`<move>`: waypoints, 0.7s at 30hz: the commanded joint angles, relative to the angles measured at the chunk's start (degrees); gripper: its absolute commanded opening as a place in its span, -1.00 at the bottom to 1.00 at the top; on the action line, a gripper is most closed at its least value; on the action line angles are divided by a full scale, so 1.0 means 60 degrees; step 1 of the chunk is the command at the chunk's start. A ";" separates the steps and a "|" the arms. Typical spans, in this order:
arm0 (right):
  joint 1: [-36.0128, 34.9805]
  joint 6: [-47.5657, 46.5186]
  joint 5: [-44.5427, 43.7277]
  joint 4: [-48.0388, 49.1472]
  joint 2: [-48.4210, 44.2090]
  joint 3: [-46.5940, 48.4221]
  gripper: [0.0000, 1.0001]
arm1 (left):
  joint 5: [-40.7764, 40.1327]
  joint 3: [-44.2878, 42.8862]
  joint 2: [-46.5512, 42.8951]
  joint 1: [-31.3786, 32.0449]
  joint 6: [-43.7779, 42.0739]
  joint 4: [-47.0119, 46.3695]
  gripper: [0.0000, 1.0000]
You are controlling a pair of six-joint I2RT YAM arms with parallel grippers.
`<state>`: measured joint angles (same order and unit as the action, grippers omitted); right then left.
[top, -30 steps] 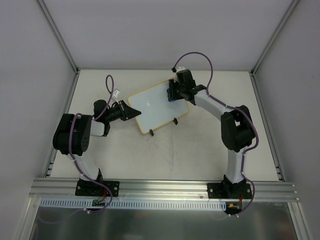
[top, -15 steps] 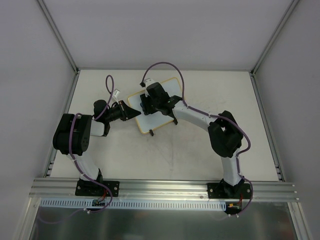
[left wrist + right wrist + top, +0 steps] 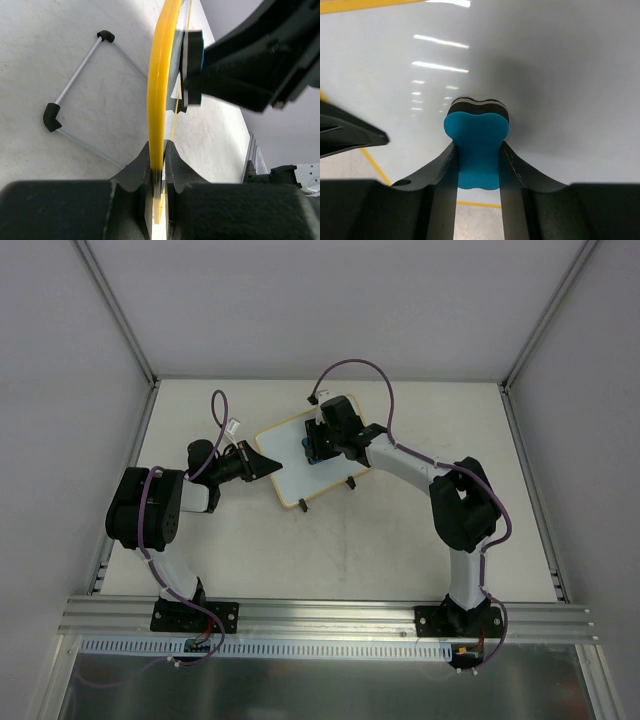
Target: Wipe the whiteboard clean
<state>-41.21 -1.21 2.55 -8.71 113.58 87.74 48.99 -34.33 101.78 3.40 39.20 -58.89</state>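
Observation:
The whiteboard, glossy white with a thin yellow frame and two black clip feet, lies tilted at the table's middle. My left gripper is shut on its left edge; in the left wrist view the yellow frame runs edge-on between the jaws. My right gripper is shut on the blue eraser and presses it on the board's upper middle. In the right wrist view the blue eraser sits between the fingers, its dark felt face against the white board. No writing shows.
The beige table is bounded by white walls and metal rails. A thin wire stand with black corner caps shows under the board in the left wrist view. The right arm's body looms just right of the board there.
My right gripper with the eraser swept left across the board from its right end, then came back to the right, to the upper middle. The left gripper and the board stayed put.

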 commanded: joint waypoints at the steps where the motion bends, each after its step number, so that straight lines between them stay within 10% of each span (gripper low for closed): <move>1: 0.0935 -0.0061 -0.0527 -0.0379 -0.0004 -0.0459 -0.99 | -0.1544 0.0067 0.0117 -0.0186 -0.0718 0.0499 -1.00; 21: 0.0805 -0.0238 -0.1376 -0.0349 -0.3561 -0.2669 -0.99 | -0.1603 0.0037 0.0176 -0.0288 -0.0513 0.0485 -1.00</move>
<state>-34.83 -2.35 -3.22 -10.41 100.51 73.10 49.43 -34.33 101.78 3.40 39.20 -59.31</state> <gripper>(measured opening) 0.358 0.052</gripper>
